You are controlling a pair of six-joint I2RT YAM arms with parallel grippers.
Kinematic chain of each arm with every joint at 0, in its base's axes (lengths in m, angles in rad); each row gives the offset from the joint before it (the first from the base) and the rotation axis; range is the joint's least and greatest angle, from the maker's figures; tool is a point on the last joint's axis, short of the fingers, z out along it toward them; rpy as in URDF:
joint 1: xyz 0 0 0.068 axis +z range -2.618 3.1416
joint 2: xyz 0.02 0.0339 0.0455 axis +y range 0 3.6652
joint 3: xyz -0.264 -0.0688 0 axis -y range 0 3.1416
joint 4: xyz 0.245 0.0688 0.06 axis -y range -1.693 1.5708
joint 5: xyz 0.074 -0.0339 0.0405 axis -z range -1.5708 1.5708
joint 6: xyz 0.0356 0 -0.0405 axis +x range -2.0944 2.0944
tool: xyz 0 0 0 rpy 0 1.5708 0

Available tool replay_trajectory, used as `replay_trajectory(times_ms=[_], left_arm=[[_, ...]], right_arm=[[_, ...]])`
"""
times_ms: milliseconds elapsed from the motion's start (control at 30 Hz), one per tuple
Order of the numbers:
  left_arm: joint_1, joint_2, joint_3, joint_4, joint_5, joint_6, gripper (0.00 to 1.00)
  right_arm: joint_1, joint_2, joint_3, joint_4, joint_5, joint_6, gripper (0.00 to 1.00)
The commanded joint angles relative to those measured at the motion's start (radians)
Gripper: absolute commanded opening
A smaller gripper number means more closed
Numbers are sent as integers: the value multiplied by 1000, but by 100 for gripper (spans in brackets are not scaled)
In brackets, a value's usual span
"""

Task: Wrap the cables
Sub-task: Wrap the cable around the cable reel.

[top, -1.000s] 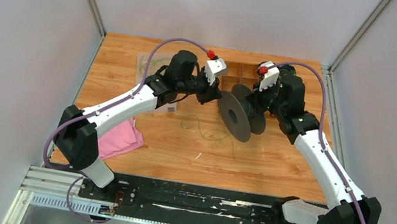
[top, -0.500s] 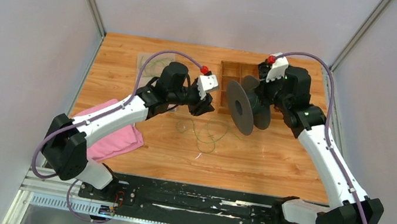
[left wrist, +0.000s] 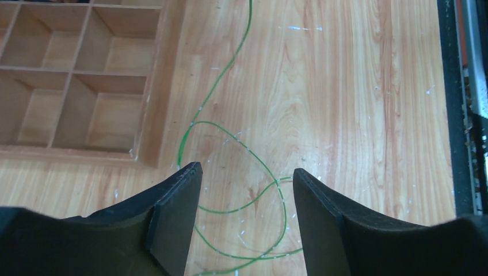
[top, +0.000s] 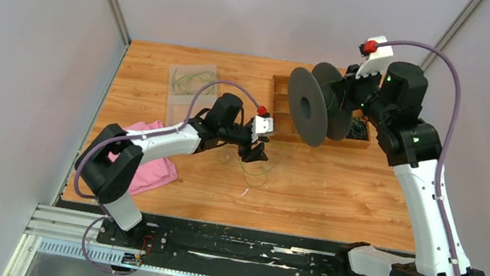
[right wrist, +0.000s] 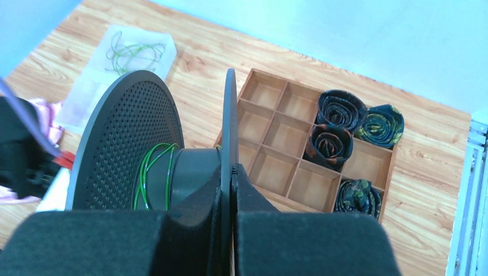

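Note:
A big black spool (top: 307, 108) hangs in the air over the back of the table, its axis lying sideways. My right gripper (top: 351, 95) is shut on the spool's thin rear flange (right wrist: 231, 123). A few turns of green cable (right wrist: 152, 172) lie round its hub. The rest of the cable (top: 256, 173) lies in loose loops on the wood. My left gripper (top: 258, 156) stands low over those loops, open. In the left wrist view the cable (left wrist: 248, 150) curls on the table beyond and between the fingers (left wrist: 246, 169), which grip nothing.
A wooden compartment tray (top: 277, 113) sits under the spool, with rolled ties (right wrist: 339, 112) in its right cells. Its corner (left wrist: 155, 115) is close to the left fingers. A clear bag of green wires (top: 189, 86) lies at back left. A pink cloth (top: 145, 171) lies at front left.
The right arm has lifted the spool up and toward the back right. The left gripper has drawn away from the spool, dropped toward the table and opened.

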State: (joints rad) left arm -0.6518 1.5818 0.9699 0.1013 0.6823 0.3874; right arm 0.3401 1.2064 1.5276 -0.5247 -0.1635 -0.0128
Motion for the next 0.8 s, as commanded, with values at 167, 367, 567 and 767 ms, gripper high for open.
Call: replay_trajectory(times_ms=[167,367,567,767], left_arm=[[-45,148,122,103,55,75,70],[-58,177,153,110,27,84,73],[-51,81,123,-20,258,179,69],[-41,10,102,-64,241,234,70]], right_arm=[[-36,18,238,-97,-76,91,1],[-41,15,266,-108,-84,97,1],[-45,22,239,-107,-88,98,1],[-46,27,232,-108,-109,106,1]])
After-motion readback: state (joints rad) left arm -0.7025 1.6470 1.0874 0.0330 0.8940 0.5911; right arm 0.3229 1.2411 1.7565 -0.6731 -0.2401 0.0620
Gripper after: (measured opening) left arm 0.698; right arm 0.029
